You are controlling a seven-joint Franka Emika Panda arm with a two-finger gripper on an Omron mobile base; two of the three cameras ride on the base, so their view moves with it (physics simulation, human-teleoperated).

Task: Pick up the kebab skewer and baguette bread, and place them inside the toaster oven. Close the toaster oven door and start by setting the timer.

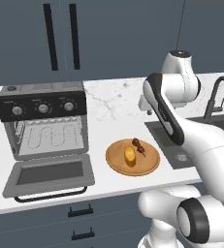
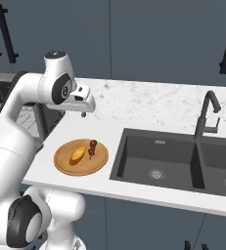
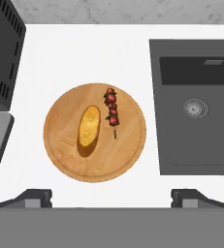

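I've got the two-finger gripper (image 3: 111,196) hovering above the round wooden plate (image 3: 65,160), jaws spread wide, nothing held. Thin kebab skewer with red-brown meat chunks (image 3: 112,110) lies on the plate, just beside the stubby golden baguette bread (image 3: 89,127), long axes roughly parallel. Both sit directly below the claw. Grey-silver toaster oven (image 1: 43,123) stands left of the plate, its drop-down door (image 1: 48,175) open, wire rack looks bare.
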